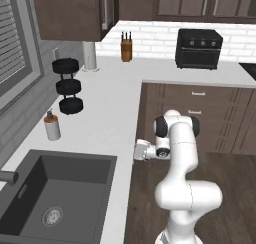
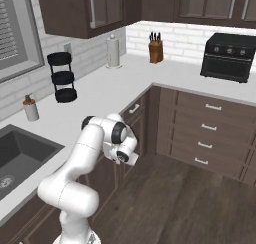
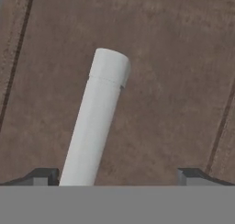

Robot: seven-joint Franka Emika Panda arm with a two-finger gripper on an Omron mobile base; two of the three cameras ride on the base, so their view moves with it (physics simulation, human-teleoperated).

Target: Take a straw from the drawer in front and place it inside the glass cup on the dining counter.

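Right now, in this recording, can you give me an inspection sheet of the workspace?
Surface: white worktop with dark sink; wood floor.
Job's things: drawers all shut; straw and cup nothing seen.
Clutter: soap dispenser, black tiered stand, paper towel roll, knife block, toaster oven.
End effector: open, empty, pointing at the floor.
Cables: nothing seen.
Surroundings: window, upper cabinets.
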